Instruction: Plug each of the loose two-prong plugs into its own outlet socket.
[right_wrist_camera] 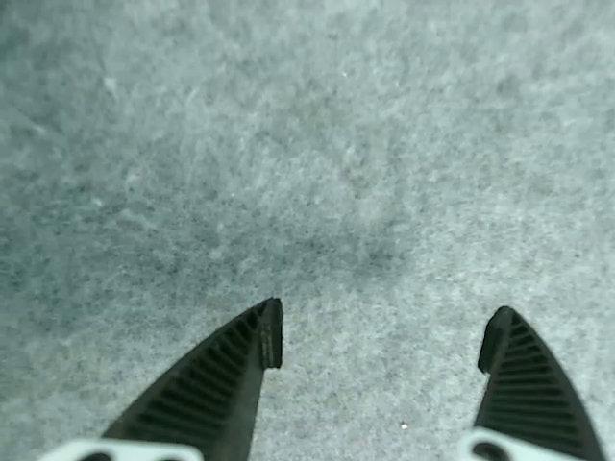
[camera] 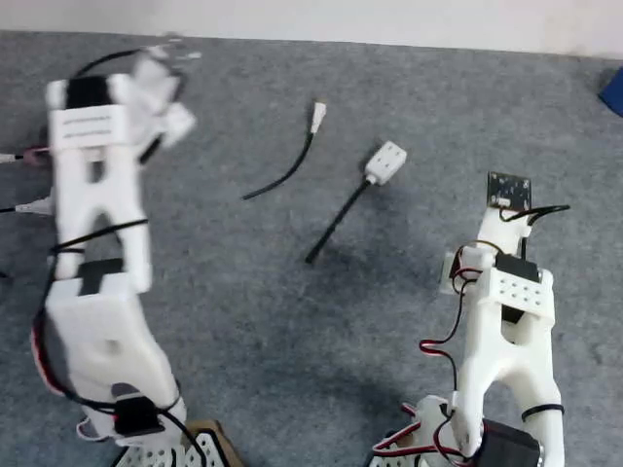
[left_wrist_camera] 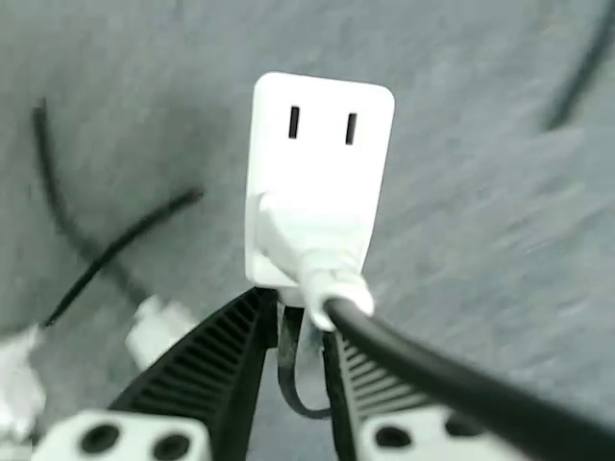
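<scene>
A white outlet block (left_wrist_camera: 322, 163) sits at the centre of the frame, its two-slot socket (left_wrist_camera: 322, 125) free. A white plug (left_wrist_camera: 307, 250) with a thick black cord (left_wrist_camera: 452, 379) is seated in the block just beside that socket. The left gripper (left_wrist_camera: 296, 312) has its ribbed black fingers (left_wrist_camera: 226, 360) closed tight at the block's near end, with a thin black cord (left_wrist_camera: 288, 379) between them. A loose white plug (left_wrist_camera: 159, 327) lies beyond on the grey carpet (left_wrist_camera: 500, 211).

Grey, felt-like mat (camera: 243, 331) covers the table; short speckled nap with faint darker mottling. A pale band (camera: 389, 17) runs along the mat's far edge. A blue object (camera: 614, 89) sits at the far right, cut off by the frame. A flat tan corner (camera: 222, 440) lies at the near edge on the mat, perhaps cardboard; little of it shows.
</scene>
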You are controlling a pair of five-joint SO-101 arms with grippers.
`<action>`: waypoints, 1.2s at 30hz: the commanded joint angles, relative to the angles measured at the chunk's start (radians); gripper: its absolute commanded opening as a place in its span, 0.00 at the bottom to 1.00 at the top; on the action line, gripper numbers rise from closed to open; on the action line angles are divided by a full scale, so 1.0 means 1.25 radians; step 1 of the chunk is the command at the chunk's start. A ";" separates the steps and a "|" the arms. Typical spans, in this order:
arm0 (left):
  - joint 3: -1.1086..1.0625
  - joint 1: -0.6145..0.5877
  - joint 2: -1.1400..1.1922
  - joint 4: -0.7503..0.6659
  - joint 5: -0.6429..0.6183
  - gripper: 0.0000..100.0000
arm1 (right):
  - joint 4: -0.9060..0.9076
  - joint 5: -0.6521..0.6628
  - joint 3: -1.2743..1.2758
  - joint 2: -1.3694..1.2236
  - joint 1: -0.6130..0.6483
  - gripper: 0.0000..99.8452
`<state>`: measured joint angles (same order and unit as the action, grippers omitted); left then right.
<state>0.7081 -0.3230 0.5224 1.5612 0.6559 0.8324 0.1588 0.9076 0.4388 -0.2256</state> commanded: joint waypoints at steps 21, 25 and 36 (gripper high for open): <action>0.040 -0.234 0.095 -0.101 0.009 0.36 | 0.034 0.043 -0.007 0.029 0.107 0.32; 0.077 -0.211 0.095 -0.097 0.007 0.37 | 0.034 0.043 -0.007 0.029 0.115 0.32; 0.271 0.169 0.104 -0.026 -0.066 0.36 | 0.029 0.038 -0.014 0.028 0.021 0.32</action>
<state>0.9966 -0.3214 0.6590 1.4998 0.5900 0.8692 0.2002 0.9076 0.4388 -0.1197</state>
